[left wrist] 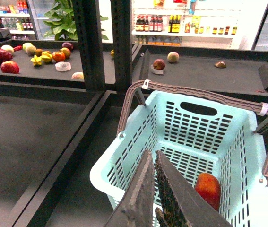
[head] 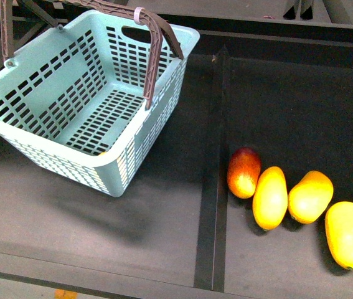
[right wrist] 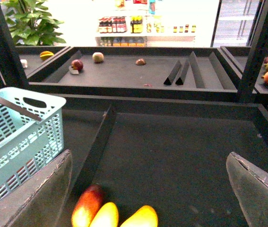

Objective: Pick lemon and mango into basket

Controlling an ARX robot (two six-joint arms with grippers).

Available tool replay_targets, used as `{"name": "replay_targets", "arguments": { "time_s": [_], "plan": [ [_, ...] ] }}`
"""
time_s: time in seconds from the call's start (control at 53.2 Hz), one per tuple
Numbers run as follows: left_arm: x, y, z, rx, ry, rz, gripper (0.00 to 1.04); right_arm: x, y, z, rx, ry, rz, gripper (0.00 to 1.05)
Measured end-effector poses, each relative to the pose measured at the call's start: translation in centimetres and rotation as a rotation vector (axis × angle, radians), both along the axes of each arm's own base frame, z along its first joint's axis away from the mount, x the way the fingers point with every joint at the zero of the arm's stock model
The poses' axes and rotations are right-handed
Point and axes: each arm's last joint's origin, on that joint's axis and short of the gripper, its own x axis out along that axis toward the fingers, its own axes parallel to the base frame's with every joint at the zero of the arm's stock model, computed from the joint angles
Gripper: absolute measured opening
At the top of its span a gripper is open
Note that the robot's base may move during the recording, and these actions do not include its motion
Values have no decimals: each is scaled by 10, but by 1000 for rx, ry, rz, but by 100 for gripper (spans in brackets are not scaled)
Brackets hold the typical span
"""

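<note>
No legible writing. Left hand (left wrist: 153, 189), fingers together, hangs short of the basket (head: 132, 163). Right hand (right wrist: 148, 189), fingers apart, hovers above the bench (head: 164, 224). The lemon (head: 310, 196) lies right of the basket.

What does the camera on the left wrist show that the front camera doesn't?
Only the left wrist view shows the left gripper, its jaws closed together with nothing between them, a red-orange fruit lying inside the basket, and store shelves behind. Only the front view shows all four fruits on the dark shelf, among them the lemon and a red-and-yellow fruit. Both show the teal basket with its brown handles.
</note>
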Motion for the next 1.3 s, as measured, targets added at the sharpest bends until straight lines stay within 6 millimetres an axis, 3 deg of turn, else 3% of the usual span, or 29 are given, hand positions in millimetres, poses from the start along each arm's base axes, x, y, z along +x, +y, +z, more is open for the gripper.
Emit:
{"name": "replay_targets", "arguments": {
  "time_s": [0.395, 1.298],
  "plan": [
    [-28, 0, 5, 0, -14, 1, 3, 0, 0, 0, 0, 0, 0, 96],
    [-66, 0, 5, 1, -3, 1, 3, 0, 0, 0, 0, 0, 0, 96]
  ]
}}
